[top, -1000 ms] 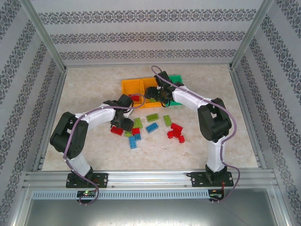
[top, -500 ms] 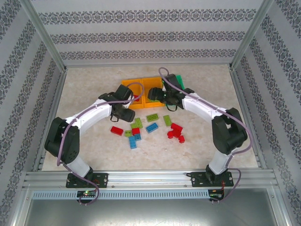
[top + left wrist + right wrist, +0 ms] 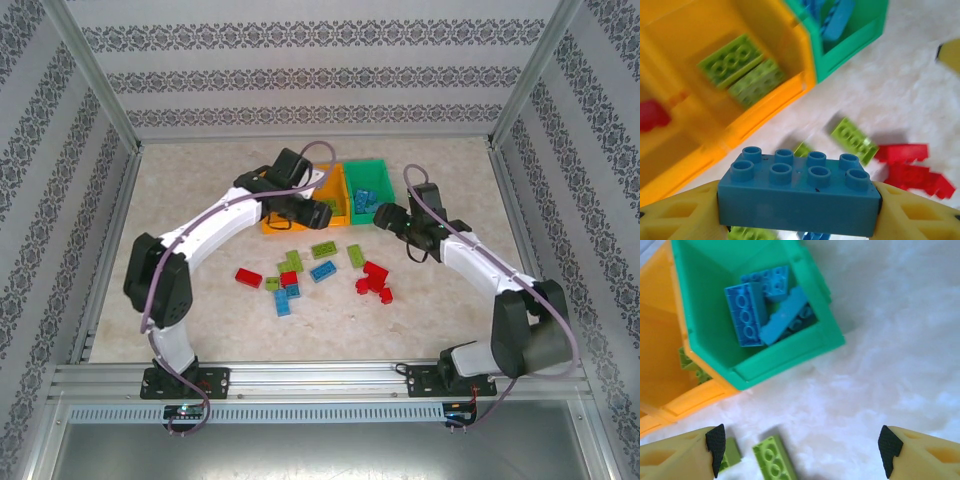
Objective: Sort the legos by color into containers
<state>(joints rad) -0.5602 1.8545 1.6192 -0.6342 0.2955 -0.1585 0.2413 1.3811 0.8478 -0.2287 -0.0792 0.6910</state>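
Holding | left pincer | blue lego | rectangular, eight studs, two rows

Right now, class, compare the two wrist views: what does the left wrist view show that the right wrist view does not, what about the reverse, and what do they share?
Left wrist, not right wrist: a blue brick clamped in the left gripper, loose red bricks, and a red brick in a second orange bin.
Right wrist, not left wrist: the right gripper, open, with nothing in it.
Both: the green bin holding blue bricks, the orange bin beside it holding lime bricks, and a loose lime brick.
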